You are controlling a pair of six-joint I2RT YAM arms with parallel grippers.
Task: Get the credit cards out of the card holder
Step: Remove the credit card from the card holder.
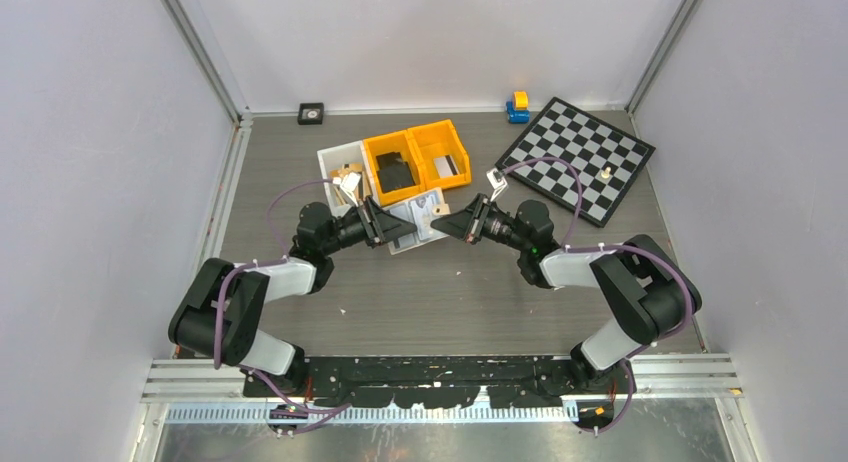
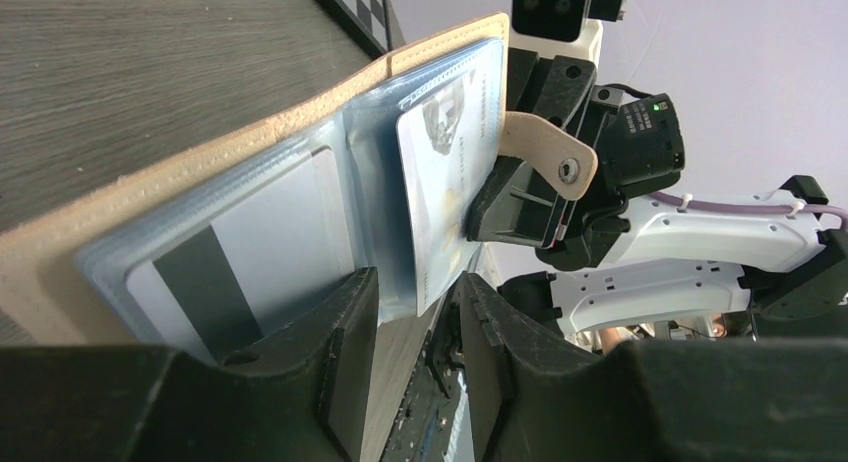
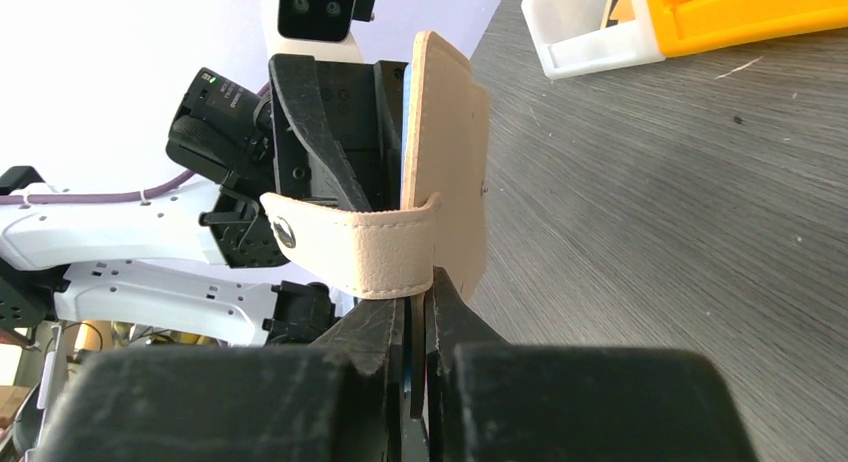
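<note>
Our right gripper (image 3: 420, 282) is clenched tight on the lower edge of the small beige stitched bifold card holder (image 3: 445, 152). It stands upright in the air between the two arms, and its beige snap strap (image 3: 360, 252) curls round toward us. Opposite, our left gripper (image 2: 420, 292) has its jaws part way apart around the clear plastic sleeves. The bottom corner of a thin light grey plastic card (image 2: 440, 182) pokes down between them, but we cannot tell whether the pads actually press on it. A second silvery card with a dark stripe (image 2: 250, 252) sits fully inside the sleeve beside it. To do this step well, we judge that the right side should anchor the cover firmly. The left should close on the card alone, not the sleeve, and draw it straight out along the pocket mouth; catching plastic too would drag the whole holder. Below the card holder lies the grey wood-grain table (image 1: 420, 302). Just beyond the card holder stand a white plastic bin (image 1: 330, 162) and two yellow plastic bins (image 1: 385, 142). Farther to its right is a black-and-white chessboard (image 1: 580, 157), with a small blue and yellow toy block (image 1: 517, 107) behind. Far behind the card holder, a small black square object (image 1: 311, 113) sits at the foot of the pale walls (image 1: 430, 32).
</note>
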